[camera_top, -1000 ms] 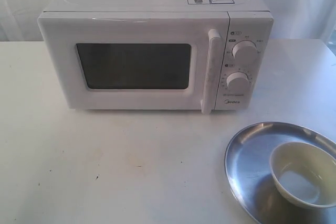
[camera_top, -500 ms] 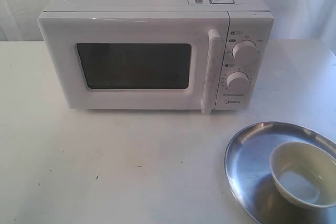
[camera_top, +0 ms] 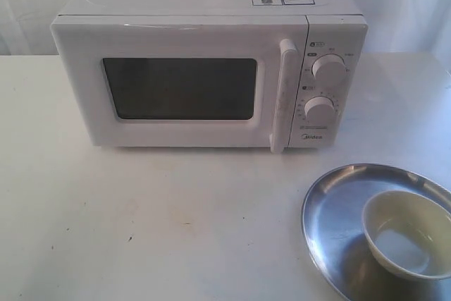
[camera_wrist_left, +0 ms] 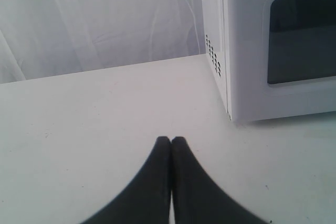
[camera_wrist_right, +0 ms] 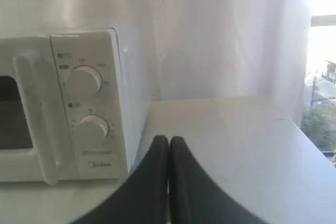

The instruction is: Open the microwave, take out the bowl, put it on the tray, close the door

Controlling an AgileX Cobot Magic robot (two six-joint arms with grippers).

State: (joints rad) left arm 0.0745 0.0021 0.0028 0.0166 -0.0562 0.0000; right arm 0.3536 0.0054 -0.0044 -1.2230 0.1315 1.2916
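A white Midea microwave (camera_top: 208,12) stands on a white table (camera_top: 141,223), its door (camera_top: 180,41) shut flush, with a dark window (camera_top: 180,89) and a tall vertical handle (camera_top: 283,96). Right of the handle sit two round dials, the upper dial (camera_top: 328,70) above the lower dial (camera_top: 319,112). In front of the microwave's dial side lies a shiny metal tray (camera_top: 331,223), apart from it, with a cream bowl (camera_top: 405,234) upright on the tray.
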